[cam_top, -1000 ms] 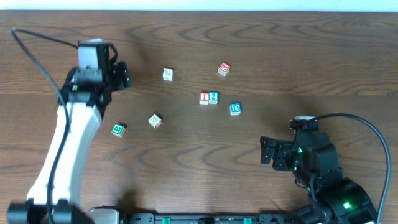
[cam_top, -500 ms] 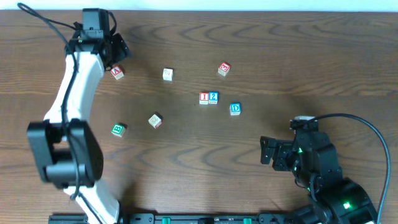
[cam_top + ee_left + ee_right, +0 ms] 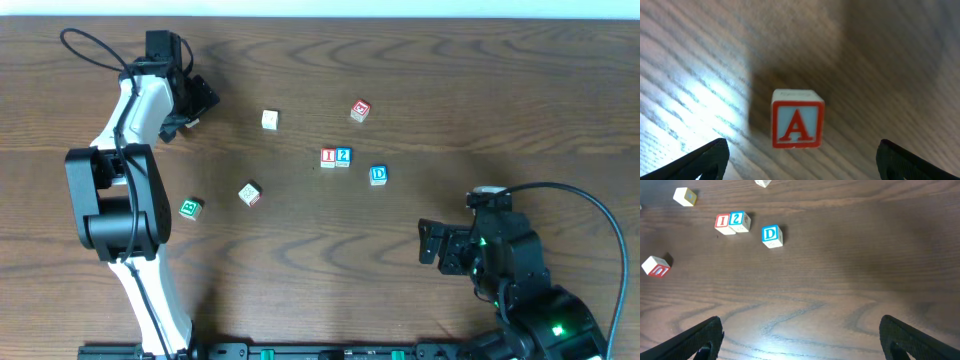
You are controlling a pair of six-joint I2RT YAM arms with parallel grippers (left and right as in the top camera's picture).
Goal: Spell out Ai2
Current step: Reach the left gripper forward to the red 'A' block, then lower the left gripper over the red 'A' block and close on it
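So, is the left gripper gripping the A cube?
No, the A cube stands free on the table; the left gripper is open, touching nothing.

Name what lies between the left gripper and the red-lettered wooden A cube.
Nothing: left wrist view shows bare brown wooden table between the left gripper and red-lettered A cube.
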